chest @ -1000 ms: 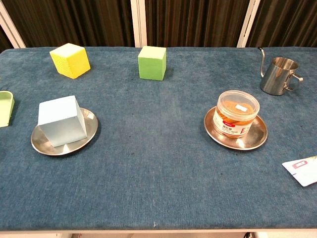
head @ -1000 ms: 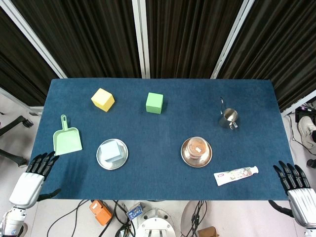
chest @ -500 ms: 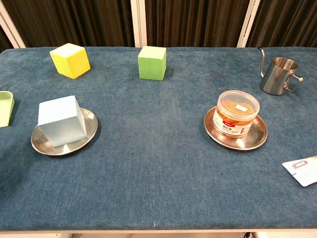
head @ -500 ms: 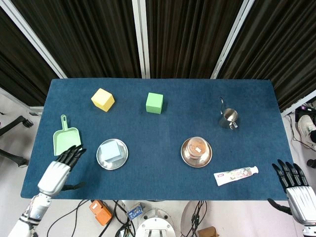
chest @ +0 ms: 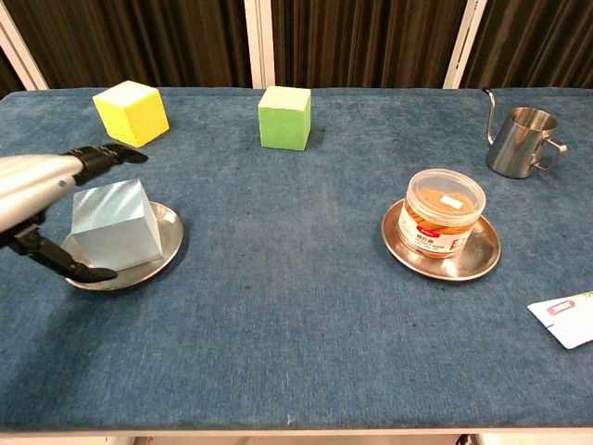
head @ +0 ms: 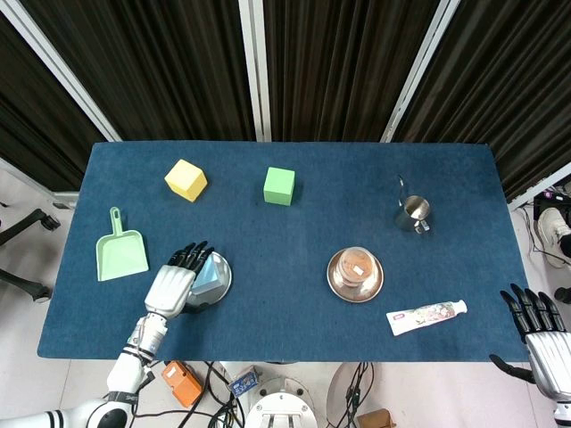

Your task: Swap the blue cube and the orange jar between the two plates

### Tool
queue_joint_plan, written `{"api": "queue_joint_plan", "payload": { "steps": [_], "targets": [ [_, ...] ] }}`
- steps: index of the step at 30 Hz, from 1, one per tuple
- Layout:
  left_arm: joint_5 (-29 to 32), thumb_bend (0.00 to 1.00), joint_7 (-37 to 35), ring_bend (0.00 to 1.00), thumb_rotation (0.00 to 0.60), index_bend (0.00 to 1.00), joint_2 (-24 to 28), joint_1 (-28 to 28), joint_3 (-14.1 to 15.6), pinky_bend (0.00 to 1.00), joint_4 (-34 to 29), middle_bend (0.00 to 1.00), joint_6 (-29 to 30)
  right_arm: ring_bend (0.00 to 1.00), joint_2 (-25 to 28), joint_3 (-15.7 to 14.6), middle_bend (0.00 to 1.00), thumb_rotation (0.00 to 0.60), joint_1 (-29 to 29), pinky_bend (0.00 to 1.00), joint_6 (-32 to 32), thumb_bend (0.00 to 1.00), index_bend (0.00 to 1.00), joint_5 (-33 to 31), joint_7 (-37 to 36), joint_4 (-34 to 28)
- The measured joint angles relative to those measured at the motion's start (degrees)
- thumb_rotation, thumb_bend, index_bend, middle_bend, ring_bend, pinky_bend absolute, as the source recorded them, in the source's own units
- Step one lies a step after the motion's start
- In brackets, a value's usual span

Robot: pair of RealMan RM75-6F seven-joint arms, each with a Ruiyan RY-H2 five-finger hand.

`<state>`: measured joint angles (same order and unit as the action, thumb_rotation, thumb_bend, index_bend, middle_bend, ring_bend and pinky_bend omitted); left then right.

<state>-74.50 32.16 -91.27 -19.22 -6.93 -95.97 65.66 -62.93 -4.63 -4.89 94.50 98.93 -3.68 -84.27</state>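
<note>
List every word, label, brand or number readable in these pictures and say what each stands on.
No text can be read as words.
Orange jar: a red and white label on its side and a small white sticker on its lid, print too small to read.
Toothpaste tube: coloured print along its length, blurred.
Packet at the right edge of the chest view: a small red and blue mark, unreadable.
The cubes, plates, dustpan and steel pitcher show no lettering.

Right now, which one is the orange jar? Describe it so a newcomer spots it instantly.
Start at the blue table, right half. On the steel plate there stands the orange jar. It is the only clear round tub with orange contents; the steel pitcher behind it is bare metal and sits off any plate.
</note>
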Motion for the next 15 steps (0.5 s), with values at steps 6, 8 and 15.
{"api": "queue_joint_plan", "payload": {
  "steps": [6, 8, 15],
  "targets": [
    [6.0, 0.21, 5.1, 0.36, 0.600, 0.30, -3.5, -1.2, -1.2, 0.54, 0.7, 0.32, 1.4, 0.00, 0.0, -0.2, 0.00, 0.566, -0.3, 0.00, 0.7, 0.17, 0.00, 0.4, -0.3, 0.3],
    [5.7, 0.27, 4.9, 0.47, 0.600, 0.39, -4.5, -1.2, -1.6, 0.63, 1.2, 0.43, 3.1, 0.00, 0.0, -0.2, 0.00, 0.567, -0.4, 0.00, 0.7, 0.17, 0.00, 0.4, -0.4, 0.3],
    [2.6, 0.46, 4.1, 0.58, 0.600, 0.52, -8.4, -3.0, -3.3, 0.71, 4.4, 0.54, 7.2, 0.00, 0.1, -0.2, 0.00, 0.567, -0.4, 0.00, 0.6, 0.17, 0.00, 0.3, -0.6, 0.2]
  ]
}}
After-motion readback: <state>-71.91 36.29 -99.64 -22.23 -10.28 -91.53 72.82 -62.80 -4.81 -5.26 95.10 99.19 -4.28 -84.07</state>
